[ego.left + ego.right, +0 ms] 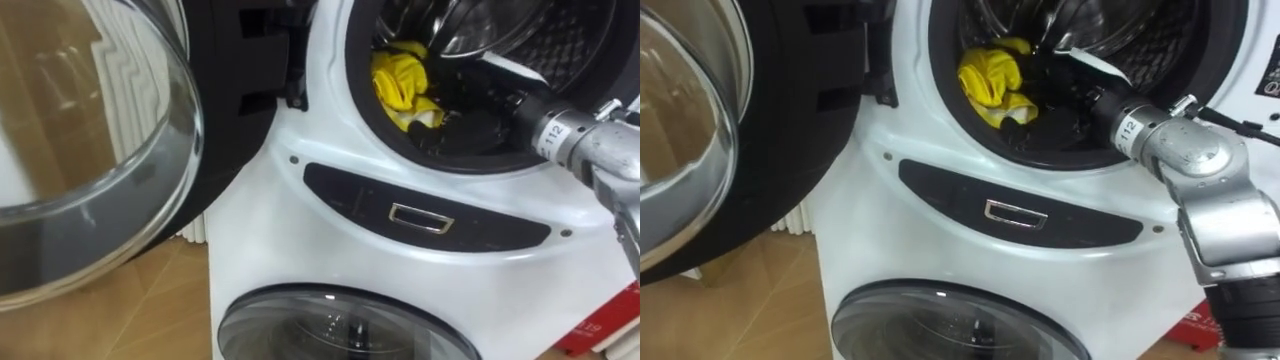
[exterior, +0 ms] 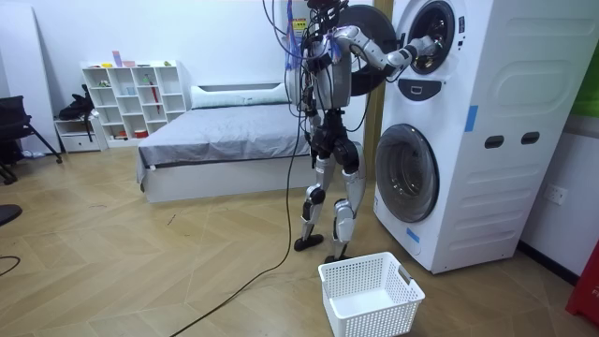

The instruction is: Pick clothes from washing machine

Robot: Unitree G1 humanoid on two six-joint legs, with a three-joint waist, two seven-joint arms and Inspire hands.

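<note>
The job looks barely begun to me. The robot stands right up against the stacked washing machine (image 2: pixel 468 140), on the right of the room view. The round door (image 1: pixel 80 150) of the upper unit hangs open and takes up the left of the head views. Its right arm comes in from the right edge and reaches through the upper opening, with the right hand (image 1: pixel 1065 92) inside the drum (image 1: pixel 1160 40).

The one piece of laundry I can make out is a yellow garment (image 1: pixel 992 78). It is not yet out: it lies at the left of the opening, near the top centre of the frame, low against the dark door seal.

The dark hand sits just to the right of it. The fingers (image 1: pixel 1025 118) seem to be at the cloth's lower end, but against the black seal I cannot tell whether they are spread, curled or already pinching it.

What's left, by my reckoning, is nearly everything: getting a sure hold, drawing the cloth out over the rim, and bringing it down. The white basket (image 2: pixel 370 295) stands on the floor at the bottom of the room view and looks bare.

The garment is a crumpled bundle, not laid flat. Its long axis runs roughly top to bottom in the frame, leaning to the lower right. The bulkier folds are uppermost, and a thinner tail points down-right toward the hand.
</note>
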